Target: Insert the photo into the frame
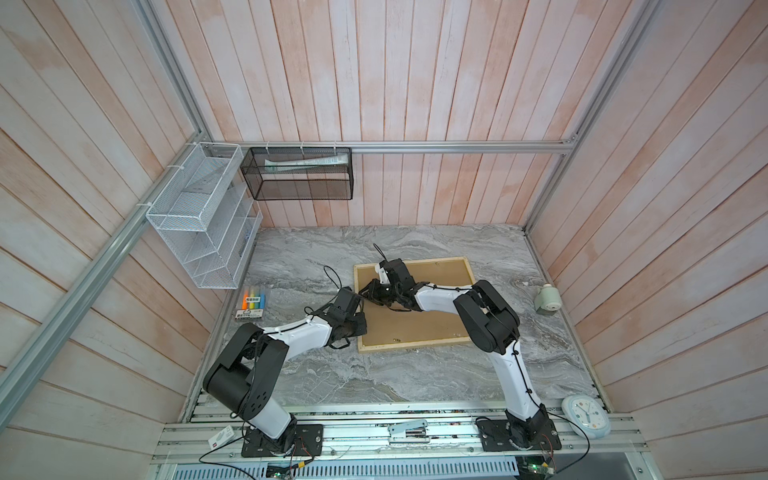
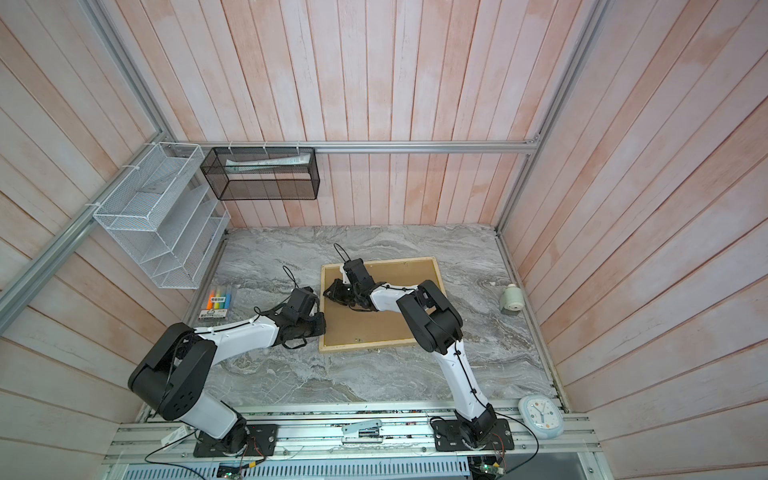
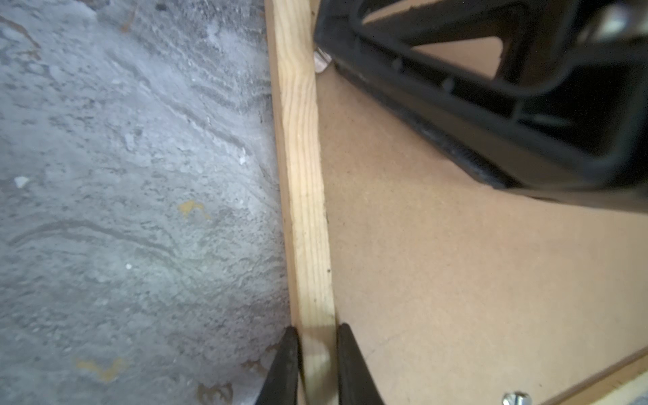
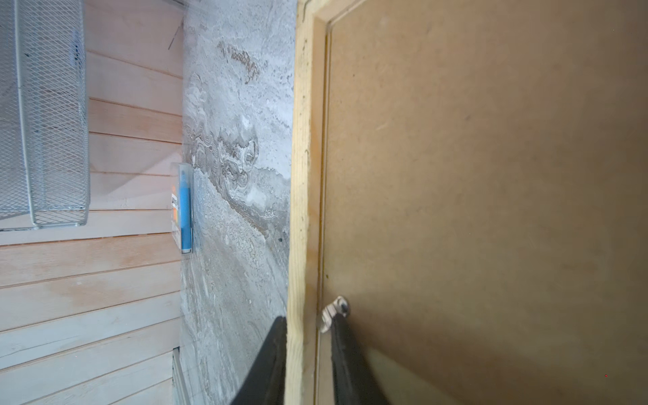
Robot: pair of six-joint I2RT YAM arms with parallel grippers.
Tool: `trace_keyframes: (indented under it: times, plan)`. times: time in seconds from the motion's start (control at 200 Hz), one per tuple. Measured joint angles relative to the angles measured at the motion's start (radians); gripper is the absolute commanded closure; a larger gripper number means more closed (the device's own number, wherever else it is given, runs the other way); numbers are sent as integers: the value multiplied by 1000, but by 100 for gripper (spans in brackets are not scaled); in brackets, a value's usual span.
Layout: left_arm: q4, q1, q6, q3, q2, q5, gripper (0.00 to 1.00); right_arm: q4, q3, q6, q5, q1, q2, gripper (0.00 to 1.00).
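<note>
Frame [image 1: 415, 344] lies face down on desk [image 1: 332, 374], board [image 3: 456, 280] seated in it. Photo not visible; maybe under board, cannot tell. Left end effector [image 3: 317, 329] pinches one side rail of frame, a finger on each side. Right end effector [image 4: 308, 319] straddles same rail further along but isn't clamped, inner finger right at metal tab [image 4: 335, 310]. Step looks like turning the metal tab with right end effector while left holds frame still. To do it well: keep left grip still, push tab with right inner finger, keep rail level, don't twist the thin wood, go slow. Risk: board drops out if tabs aren't turned.
</note>
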Motion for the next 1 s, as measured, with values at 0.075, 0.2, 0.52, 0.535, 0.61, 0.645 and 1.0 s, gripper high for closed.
trace_keyframes:
  times: [0.075,0.2,0.52,0.535,0.61,0.645,1.0]
  plan:
    - [0,0,0,0,0,1,89,57,-30,44,1,0,-2,75]
    - [0,1,2,0,0,4,89,137,-69,109,10,0,-3,75]
    - [0,6,5,0,1,14,89,224,-109,233,34,5,-3,75]
    - [0,6,6,0,1,14,89,225,-109,236,35,5,-3,75]
    - [0,6,7,0,1,14,85,235,-115,250,41,7,-3,75]
    - [0,6,7,1,1,14,83,243,-120,254,44,8,-3,75]
    - [-14,0,11,23,21,10,66,310,-209,293,70,24,-42,75]
